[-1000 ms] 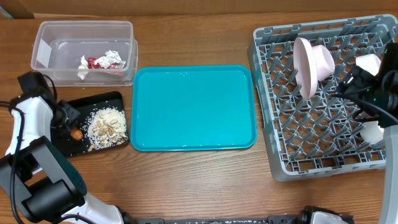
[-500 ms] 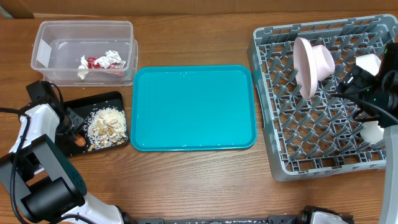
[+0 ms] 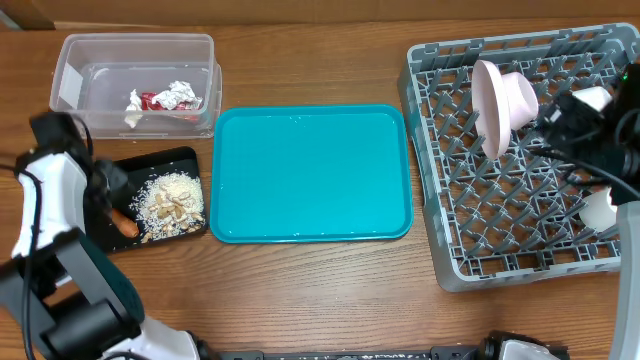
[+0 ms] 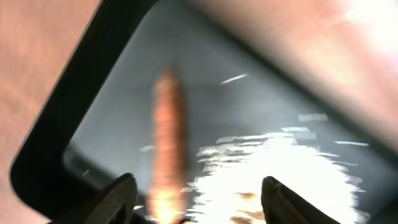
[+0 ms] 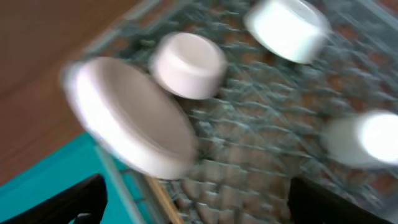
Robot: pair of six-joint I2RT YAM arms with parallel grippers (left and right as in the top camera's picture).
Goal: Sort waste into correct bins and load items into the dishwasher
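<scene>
The orange carrot (image 3: pixel 123 222) lies inside the black tray (image 3: pixel 165 159).

The view is blurred. The hand (image 5: pixel 199 208) hangs with fingers spread wide above the grey dish rack (image 5: pixel 267 143). Ahead-left the pink plate (image 5: pixel 127 118) stands on edge, an upturned white cup (image 5: pixel 188 65) beyond it, and a white bowl (image 5: pixel 287 28) ahead-right.

The carrot (image 3: pixel 123 223) lies in the shallow tray (image 3: pixel 160 157), left of the food scraps (image 3: pixel 172 199).

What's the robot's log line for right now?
left gripper open above carrot | carrot in black tray | right gripper open over dish rack | pink plate racked
</scene>
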